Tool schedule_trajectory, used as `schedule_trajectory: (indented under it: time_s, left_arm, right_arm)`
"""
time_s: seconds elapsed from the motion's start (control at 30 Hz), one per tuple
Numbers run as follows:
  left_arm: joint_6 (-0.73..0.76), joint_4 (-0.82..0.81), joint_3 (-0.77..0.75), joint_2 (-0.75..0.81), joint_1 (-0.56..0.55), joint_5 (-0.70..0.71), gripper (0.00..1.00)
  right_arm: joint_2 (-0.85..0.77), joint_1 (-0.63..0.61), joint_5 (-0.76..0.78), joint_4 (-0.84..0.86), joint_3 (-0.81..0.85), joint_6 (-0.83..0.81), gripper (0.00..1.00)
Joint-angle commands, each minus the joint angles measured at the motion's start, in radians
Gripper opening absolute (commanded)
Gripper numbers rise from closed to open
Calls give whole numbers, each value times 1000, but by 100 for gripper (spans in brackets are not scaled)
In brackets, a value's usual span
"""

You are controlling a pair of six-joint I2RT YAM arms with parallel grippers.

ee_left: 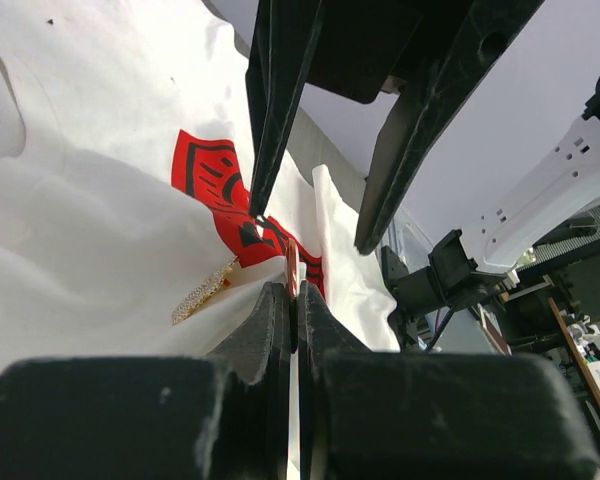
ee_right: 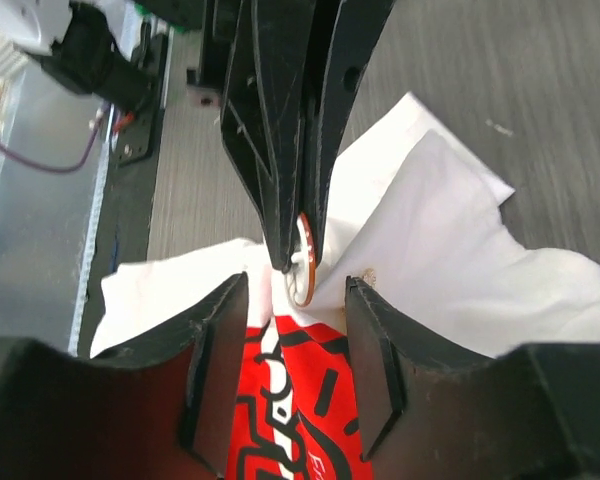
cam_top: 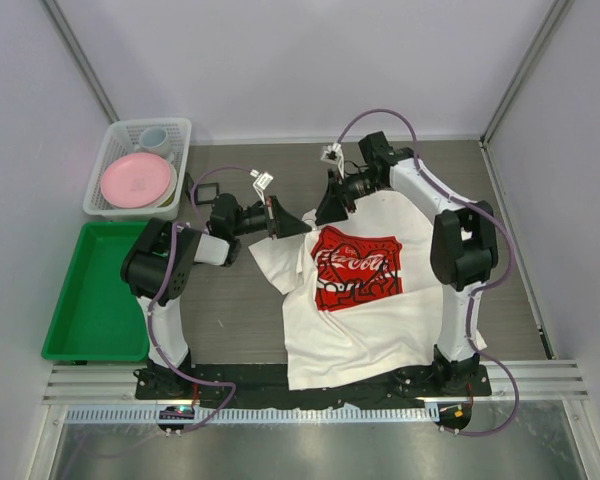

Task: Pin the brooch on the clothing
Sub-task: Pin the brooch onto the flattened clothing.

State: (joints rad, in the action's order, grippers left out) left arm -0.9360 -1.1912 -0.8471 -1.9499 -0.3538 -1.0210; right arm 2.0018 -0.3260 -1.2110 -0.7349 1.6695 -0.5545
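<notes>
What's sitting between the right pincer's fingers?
The left pincer, shut on the brooch, with the shirt behind; seen in the right wrist view.

T-shirt [cam_top: 370, 330] of soft matt cloth, brooch [ee_left: 205, 290] of glittering gold metal, fingers [ee_right: 215, 370] matt black plastic.

A robotics lab cell — white enclosure walls [cam_top: 280, 60] and an aluminium rail [cam_top: 540, 378] at the near edge.

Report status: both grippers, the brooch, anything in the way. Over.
Left gripper shut on brooch, held against T-shirt. Right gripper open, fingers either side of brooch. Pinned or not: cannot tell. No obstruction seen.
</notes>
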Motion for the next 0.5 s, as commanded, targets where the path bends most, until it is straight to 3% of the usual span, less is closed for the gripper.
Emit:
schedule_trajectory:
  time_s: [0.0,0.23,0.47]
  left_arm:
    - [14,-30,-29,5,-7,4,0]
    - [19,-34,-18,16,-13,6,0]
    - [20,-41,-15,20,-19,9,0]
  right_arm:
    - [92,-18,2,-489,162,-398,48]
    - [127,-18,7,-529,199,-446,48]
    - [129,-10,13,-444,217,-339,48]
